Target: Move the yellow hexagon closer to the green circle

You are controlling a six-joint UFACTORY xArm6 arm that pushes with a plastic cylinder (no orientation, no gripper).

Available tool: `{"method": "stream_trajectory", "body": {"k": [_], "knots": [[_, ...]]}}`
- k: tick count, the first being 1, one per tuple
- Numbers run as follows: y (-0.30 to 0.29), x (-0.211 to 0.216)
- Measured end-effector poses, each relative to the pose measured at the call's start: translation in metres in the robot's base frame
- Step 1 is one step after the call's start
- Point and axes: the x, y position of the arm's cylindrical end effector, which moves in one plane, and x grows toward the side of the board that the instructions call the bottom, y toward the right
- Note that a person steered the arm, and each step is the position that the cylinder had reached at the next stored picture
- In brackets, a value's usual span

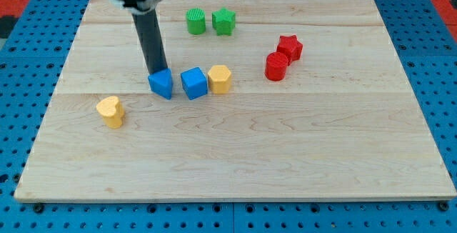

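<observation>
The yellow hexagon (pixel 220 78) sits near the board's middle, just right of a blue cube (pixel 193 83). The green circle (pixel 196 21) stands near the view's top, well above the hexagon, with a green star (pixel 223 21) right beside it. My tip (pixel 156 71) is at the top edge of a blue block (pixel 161 84), touching or nearly touching it, to the left of the blue cube and the hexagon.
A yellow heart (pixel 111 111) lies at the left. A red cylinder (pixel 276 66) and a red star (pixel 289 47) sit at the right. The wooden board (pixel 235 154) rests on a blue perforated base.
</observation>
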Motion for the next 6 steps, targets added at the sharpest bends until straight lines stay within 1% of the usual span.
{"method": "stream_trajectory", "body": {"k": [1, 3, 4, 5, 6], "knots": [[0.021, 0.023], [0.115, 0.056], [0.166, 0.06], [0.177, 0.047], [0.174, 0.032]]}}
